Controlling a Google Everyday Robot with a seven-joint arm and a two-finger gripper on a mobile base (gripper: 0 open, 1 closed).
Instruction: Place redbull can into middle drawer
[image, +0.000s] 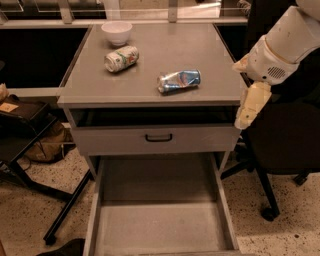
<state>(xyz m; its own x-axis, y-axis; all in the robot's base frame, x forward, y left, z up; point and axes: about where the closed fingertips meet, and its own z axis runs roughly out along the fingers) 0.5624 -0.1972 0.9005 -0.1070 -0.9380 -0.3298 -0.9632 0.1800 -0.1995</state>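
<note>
As we judge it, can (179, 80): light, crumpled, slick; pinch mid-body.
gripper (252, 105): off right edge; fully open.

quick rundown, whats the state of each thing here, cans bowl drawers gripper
redbull can: on its side on the cabinet top, crumpled, not held
white can: on its side, beside the bowl
bowl: upright, back left of the top
middle drawer: pulled fully out, nothing inside
drawer front with black handle: not pulled out like the one below
gripper: hanging off the cabinet's right edge, apart from the can
</note>
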